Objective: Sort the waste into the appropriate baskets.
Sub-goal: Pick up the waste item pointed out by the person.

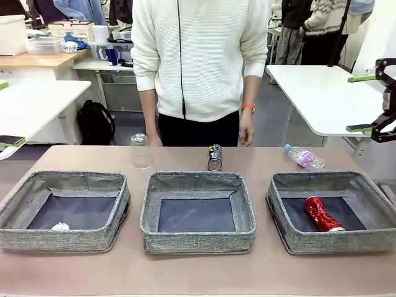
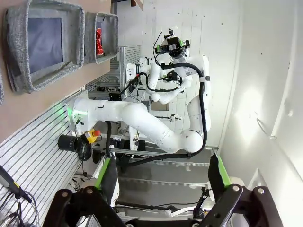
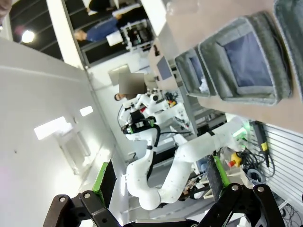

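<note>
Near edge: three baskets in a row on the table [image 1: 198, 275]. The left basket [image 1: 62, 239] holds the white paper ball [image 1: 60, 226], and the right basket [image 1: 334, 242] holds the red crushed can [image 1: 322, 215].
Middle basket [image 1: 198, 242]: I see nothing in it.
Left tool [image 2: 162, 172]: fingers spread, holding nothing.
Right tool [image 1: 380, 102]: raised off the right edge, fingers apart, empty.
Behind the baskets: clear cup [image 1: 141, 151] upside down, dark can [image 1: 215, 157] on its side.
Bottle [image 1: 304, 157]: on its side toward the far right corner. Its blue cap points far-left, so the long axis slants along the far edge.
My read: the bottle lies left of and below the right tool, so that arm is nearer. I'd close across the axis.
Far edge: the person [image 1: 201, 62] stands.
</note>
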